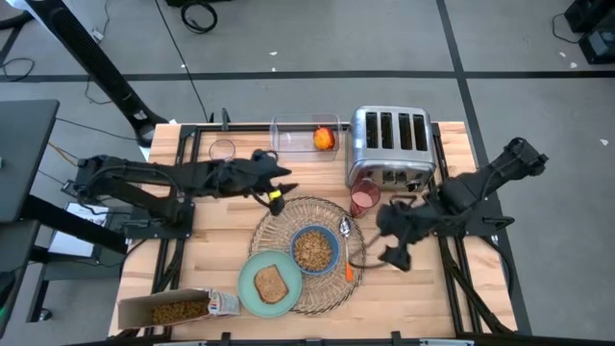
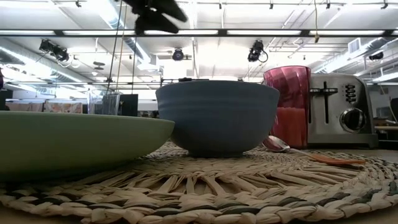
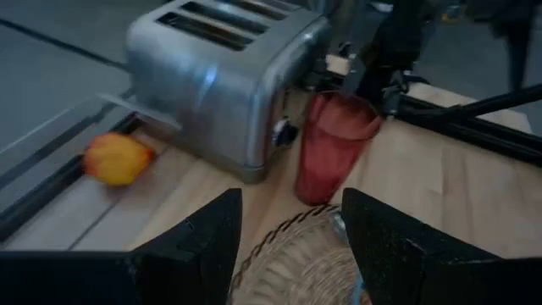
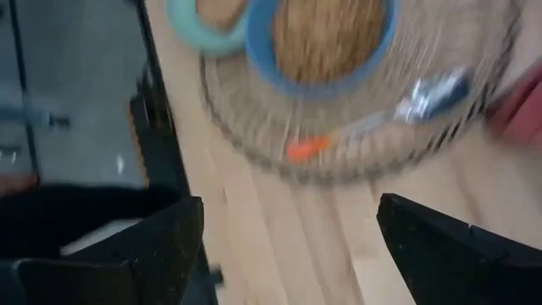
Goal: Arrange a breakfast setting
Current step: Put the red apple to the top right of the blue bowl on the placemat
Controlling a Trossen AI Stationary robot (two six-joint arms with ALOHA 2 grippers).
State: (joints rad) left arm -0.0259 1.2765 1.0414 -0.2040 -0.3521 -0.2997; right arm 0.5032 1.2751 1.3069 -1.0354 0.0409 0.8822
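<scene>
Blue bowl [image 1: 312, 249] heaped with brown cereal on woven placemat [image 1: 332, 293]; right gripper [image 1: 395, 242] beside it, splayed, empty; left gripper [image 1: 282, 185] parted, empty.

Blue bowl [image 2: 216, 117] on wicker placemat [image 2: 205, 186]

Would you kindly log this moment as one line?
left gripper: open, empty, over mat edge | right gripper: open, empty, beside spoon | fruit: off mat
</scene>
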